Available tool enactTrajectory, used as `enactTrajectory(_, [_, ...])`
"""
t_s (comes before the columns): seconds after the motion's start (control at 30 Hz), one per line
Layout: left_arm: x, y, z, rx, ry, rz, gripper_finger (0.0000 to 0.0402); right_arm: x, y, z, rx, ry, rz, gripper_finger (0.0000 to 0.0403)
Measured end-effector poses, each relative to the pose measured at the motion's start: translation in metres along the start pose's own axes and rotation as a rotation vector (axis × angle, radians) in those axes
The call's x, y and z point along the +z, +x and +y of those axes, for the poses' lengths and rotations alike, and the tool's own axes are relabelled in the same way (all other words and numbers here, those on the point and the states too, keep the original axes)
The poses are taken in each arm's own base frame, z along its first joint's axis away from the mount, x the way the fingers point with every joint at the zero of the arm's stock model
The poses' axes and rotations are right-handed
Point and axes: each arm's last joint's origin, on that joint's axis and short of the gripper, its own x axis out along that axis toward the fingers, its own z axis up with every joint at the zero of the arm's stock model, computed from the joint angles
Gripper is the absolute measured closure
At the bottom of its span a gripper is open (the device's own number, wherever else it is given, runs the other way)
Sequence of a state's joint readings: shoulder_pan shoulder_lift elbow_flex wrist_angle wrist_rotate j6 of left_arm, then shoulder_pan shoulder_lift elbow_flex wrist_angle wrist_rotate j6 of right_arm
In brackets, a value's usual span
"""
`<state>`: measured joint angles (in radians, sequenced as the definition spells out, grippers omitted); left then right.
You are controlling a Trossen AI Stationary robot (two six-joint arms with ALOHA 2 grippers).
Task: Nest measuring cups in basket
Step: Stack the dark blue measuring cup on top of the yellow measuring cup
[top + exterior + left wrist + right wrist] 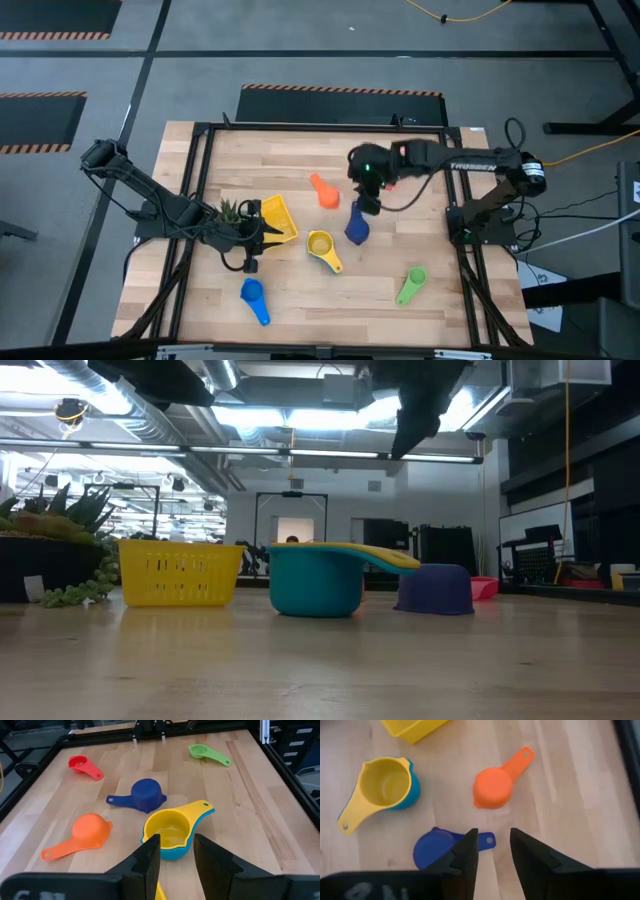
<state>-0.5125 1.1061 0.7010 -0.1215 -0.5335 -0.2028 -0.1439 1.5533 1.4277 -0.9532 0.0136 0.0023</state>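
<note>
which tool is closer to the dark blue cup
Right. The right tool hangs open high above the dark blue cup, over its handle. The left tool is across the table by the basket, with the yellow cup between.

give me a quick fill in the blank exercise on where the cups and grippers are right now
1. The yellow cup sits nested inside a ____ cup.
2. The right gripper hangs open above the ____ cup's handle.
3. The orange cup lies with its open side facing ____.
4. The left gripper, open, is beside the yellow ____.

Missing words: teal; dark blue; down; basket
</note>
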Motion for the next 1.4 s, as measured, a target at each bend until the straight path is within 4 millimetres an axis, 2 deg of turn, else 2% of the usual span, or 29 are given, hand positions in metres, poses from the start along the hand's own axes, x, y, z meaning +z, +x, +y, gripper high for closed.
enactTrajectory(0.17, [0.0,0.0,0.0,0.0,0.0,0.0,0.0291,-0.007,0.021,-0.037,0.139,-0.063,0.006,0.0285])
enactTrajectory(0.33, [0.0,0.0,0.0,0.0,0.0,0.0,0.0291,-0.024,0.049,-0.068,0.178,-0.098,0.018,0.0285])
enactTrajectory(0.57, [0.0,0.0,0.0,0.0,0.001,0.0,0.0291,-0.053,0.088,-0.092,0.211,-0.035,0.017,0.0285])
enactTrajectory(0.77, [0.0,0.0,0.0,0.0,0.002,0.0,0.0291,-0.072,0.113,-0.098,0.207,-0.018,0.008,0.0285])
enactTrajectory(0.93, [0.0,0.0,0.0,0.0,0.003,-0.001,0.0291,-0.078,0.127,-0.094,0.319,-0.011,-0.023,0.0285])
enactTrajectory(1.4, [0.0,0.0,0.0,0.0,0.001,-0.002,0.0291,-0.085,0.153,-0.094,0.425,0.013,-0.004,0.0285])
